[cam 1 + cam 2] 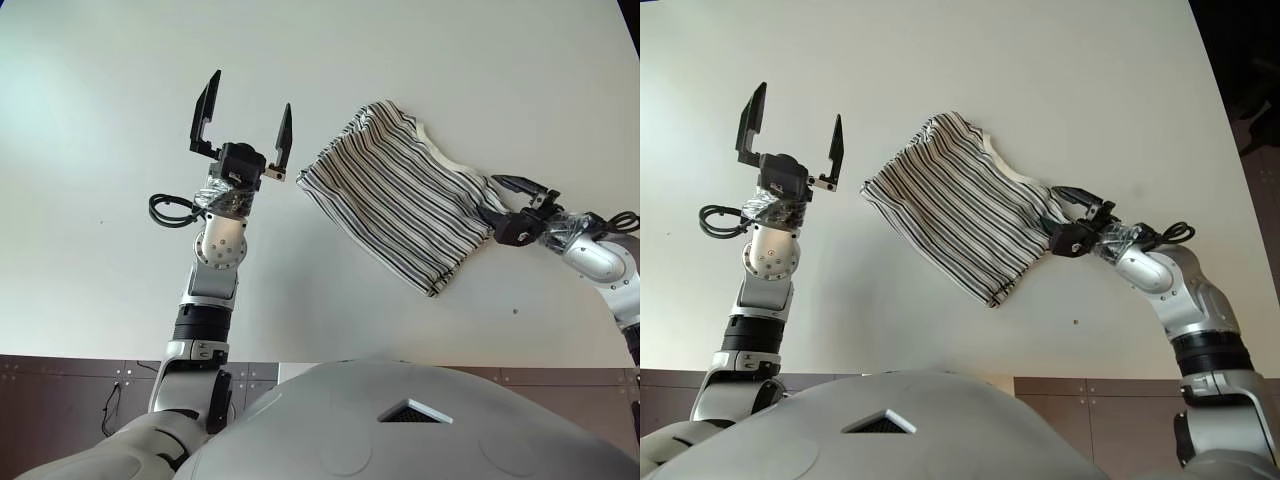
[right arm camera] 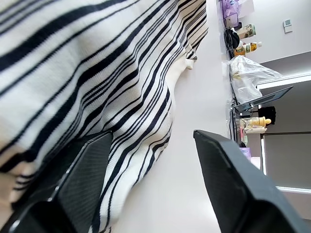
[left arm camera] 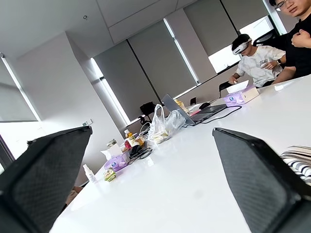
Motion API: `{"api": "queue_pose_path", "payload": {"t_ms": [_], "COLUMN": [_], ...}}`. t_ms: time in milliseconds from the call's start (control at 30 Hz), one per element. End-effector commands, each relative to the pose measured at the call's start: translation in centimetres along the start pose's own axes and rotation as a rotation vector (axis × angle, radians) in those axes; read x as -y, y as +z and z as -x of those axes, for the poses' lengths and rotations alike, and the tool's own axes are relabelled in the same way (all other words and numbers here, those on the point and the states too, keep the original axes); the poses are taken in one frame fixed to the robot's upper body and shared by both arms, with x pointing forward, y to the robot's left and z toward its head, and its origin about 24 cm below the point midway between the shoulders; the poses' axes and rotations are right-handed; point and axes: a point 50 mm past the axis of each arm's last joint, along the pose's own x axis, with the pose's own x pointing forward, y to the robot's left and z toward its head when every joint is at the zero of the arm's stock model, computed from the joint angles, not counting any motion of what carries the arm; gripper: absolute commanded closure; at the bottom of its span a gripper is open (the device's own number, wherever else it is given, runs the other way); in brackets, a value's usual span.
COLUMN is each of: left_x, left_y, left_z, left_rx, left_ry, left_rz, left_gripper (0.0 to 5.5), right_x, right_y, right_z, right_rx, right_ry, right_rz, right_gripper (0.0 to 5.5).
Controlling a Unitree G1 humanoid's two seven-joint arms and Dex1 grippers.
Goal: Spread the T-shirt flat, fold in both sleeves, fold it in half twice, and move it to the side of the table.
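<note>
1. One white table (image 1: pixel 90 90) carried the work, with two grippers over it, one on each arm.
2. Nearest, the right gripper (image 1: pixel 505 201) lay low at the 3 o'clock edge of the single T-shirt (image 1: pixel 400 200). It was partly open, its two fingers (image 2: pixel 233 184) standing apart, with striped cloth lying against one of them.
3. The T-shirt lay folded into one compact black-and-white striped bundle at about 1 o'clock from the middle of the head view, turned askew with a corner pointing to 9 o'clock.
4. The left gripper (image 1: pixel 250 92) stood at 10 o'clock of the T-shirt with its tips raised toward 12 o'clock. It was released, both fingers (image 3: pixel 43 179) spread wide and holding nothing, the base of one just beside the shirt's 9 o'clock corner.
5. Far down the table, the left wrist view showed one open laptop (image 3: pixel 194 112) and one clear plastic bag (image 3: pixel 163 127), with a cluster of bottles and boxes.
6. The sleeves could not be made out in the folded bundle. Of the white collar band (image 1: pixel 450 160), only a strip showed along the 1 o'clock edge.
7. Cloth hid part of one right finger in the head views.
8. The far bottles and boxes were too small to count.
</note>
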Motion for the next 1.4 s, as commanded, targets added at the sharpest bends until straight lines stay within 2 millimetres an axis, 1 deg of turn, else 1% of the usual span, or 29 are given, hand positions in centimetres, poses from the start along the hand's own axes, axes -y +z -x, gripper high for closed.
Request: {"api": "queue_pose_path", "payload": {"t_ms": [33,133,200,267,300,367,400,433,467,567,633,667,733,800,867,900,933,967,1000,1067,1167,1233,1333,1400], "left_x": [-2.2,-3.0,-3.3,-3.3,-3.3,-3.2,-3.2,-3.1,-3.3,-3.5,-2.9,-2.6,-2.4,-2.5,-2.7,-3.0,-3.3,-3.6,-3.9,-3.8,-2.9,-2.2,-1.5,-1.3], "left_y": [-0.1,-0.2,-0.4,-0.5,-0.5,-0.5,-0.5,-0.6,-0.8,-1.2,-1.2,-1.1,-1.1,-1.1,-1.0,-0.8,-0.7,-0.6,-0.5,-0.2,0.1,0.2,0.5,0.5], "left_z": [-0.3,-0.1,0.0,-0.1,-0.2,-0.3,-0.4,-0.4,-0.3,0.0,0.0,0.0,-0.1,-0.4,-0.8,-1.1,-1.4,-1.5,-1.6,-1.8,-2.0,-2.3,-2.6,-2.8], "left_rx": [-0.011,-0.012,-0.018,-0.021,-0.021,-0.02,-0.019,-0.019,-0.028,-0.044,-0.033,-0.022,-0.015,-0.013,-0.002,0.007,0.011,0.016,0.02,0.031,0.043,0.053,0.067,0.067], "left_ry": [0.066,0.074,0.074,0.074,0.075,0.077,0.076,0.073,0.074,0.065,0.013,-0.011,-0.021,-0.006,0.023,0.06,0.094,0.13,0.156,0.165,0.126,0.097,0.068,0.063], "left_rz": [-0.012,-0.036,-0.044,-0.046,-0.046,-0.046,-0.046,-0.051,-0.056,-0.07,-0.089,-0.093,-0.094,-0.091,-0.081,-0.071,-0.059,-0.037,-0.009,0.023,0.04,0.052,0.063,0.068], "left_gripper": [0.91,0.91,0.91,0.91,0.91,0.91,0.91,0.91,0.91,0.91,0.91,0.91,0.91,0.91,0.91,0.91,0.91,0.91,0.91,0.91,0.91,0.91,0.91,0.91], "right_x": [-3.8,-6.5,-7.5,-8.0,-7.8,-6.4,-5.5,-4.5,-3.1,0.3,2.6,3.3,3.5,3.3,3.5,3.8,4.0,4.0,3.8,2.9,0.8,0.2,0.4,1.5], "right_y": [-0.1,1.2,2.4,5.0,6.4,8.3,8.7,8.5,7.9,6.7,6.9,7.2,8.4,9.1,9.6,9.8,10.2,10.5,10.7,10.7,9.7,9.5,10.2,10.2], "right_z": [2.3,5.7,7.4,8.4,8.4,8.0,7.7,7.5,7.6,8.7,9.1,9.0,6.9,3.3,-2.0,-5.6,-8.2,-10.3,-11.8,-13.5,-15.0,-16.1,-17.6,-18.3], "right_rx": [-0.055,-0.028,-0.003,0.094,0.154,0.246,0.271,0.269,0.251,0.229,0.273,0.309,0.405,0.457,0.457,0.422,0.396,0.362,0.338,0.293,0.206,0.16,0.118,0.067], "right_ry": [0.217,0.355,0.395,0.394,0.372,0.293,0.245,0.181,0.102,-0.101,-0.218,-0.233,-0.164,-0.082,-0.058,-0.053,-0.035,-0.017,0.01,0.074,0.18,0.215,0.209,0.146], "right_rz": [0.021,-0.013,-0.048,-0.113,-0.138,-0.176,-0.189,-0.199,-0.212,-0.248,-0.265,-0.267,-0.256,-0.219,-0.205,-0.212,-0.204,-0.188,-0.177,-0.145,-0.097,-0.069,-0.076,-0.107], "right_gripper": [2.43,2.43,2.43,2.43,2.43,2.43,2.43,2.43,2.43,2.43,2.43,2.43,2.43,2.43,2.43,2.43,2.43,2.43,2.43,2.43,2.43,2.43,2.43,2.43]}}
